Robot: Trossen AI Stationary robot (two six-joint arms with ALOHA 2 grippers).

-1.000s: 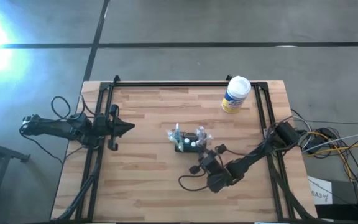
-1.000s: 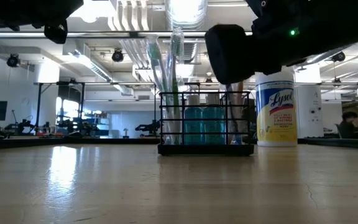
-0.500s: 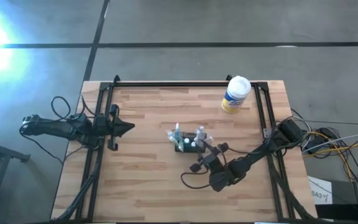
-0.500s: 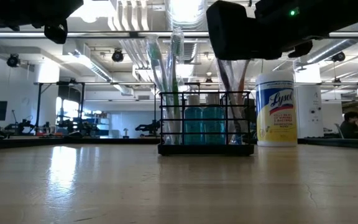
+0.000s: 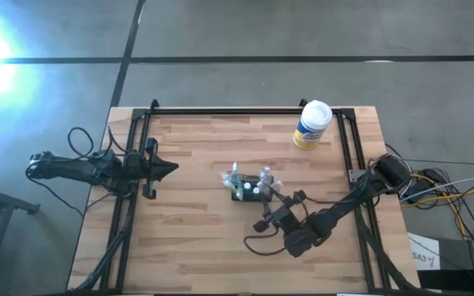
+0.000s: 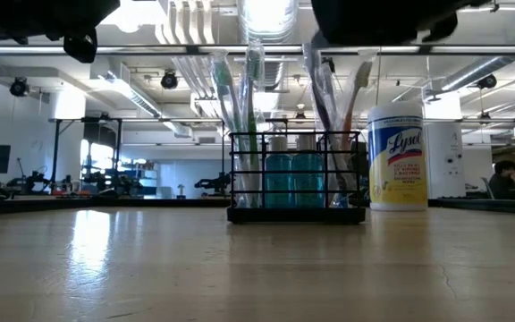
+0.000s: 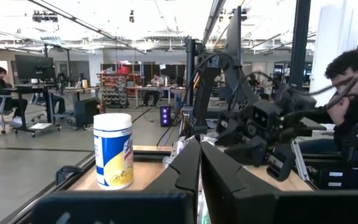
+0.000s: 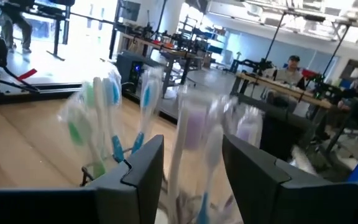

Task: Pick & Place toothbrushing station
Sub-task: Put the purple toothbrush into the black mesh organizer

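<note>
The wooden table [image 5: 196, 230] fills the middle of the overhead view, framed by black rails, with bare concrete floor around it. From about nine o'clock the left arm lies along the table's edge, and the left gripper [image 5: 164, 168] points toward the centre with its two dark fingers [image 7: 194, 171] pressed together on nothing. From about four o'clock the right arm reaches in over the boards, and the right gripper [image 5: 282, 200] hangs just beside the toothbrushing station at its four-o'clock side, raised above it; its jaws stand apart, released and gripping nothing, as the wrist view shows with the brush heads between the two fingers [image 8: 143, 163]. At one o'clock on the table, well apart from both arms, stands a white-and-yellow Lysol wipes canister [image 5: 311, 125] with a white lid. The toothbrushing station [image 5: 249, 187] sits near the table's centre, a small black wire holder resting flat on the wood. In the low view it stands upright [image 6: 296, 179], with blue bottles [image 6: 291, 180] inside and toothbrushes [image 6: 240, 125] rising from its top. A seated person [image 7: 355, 106] shows at the far side of the left wrist view.
</note>
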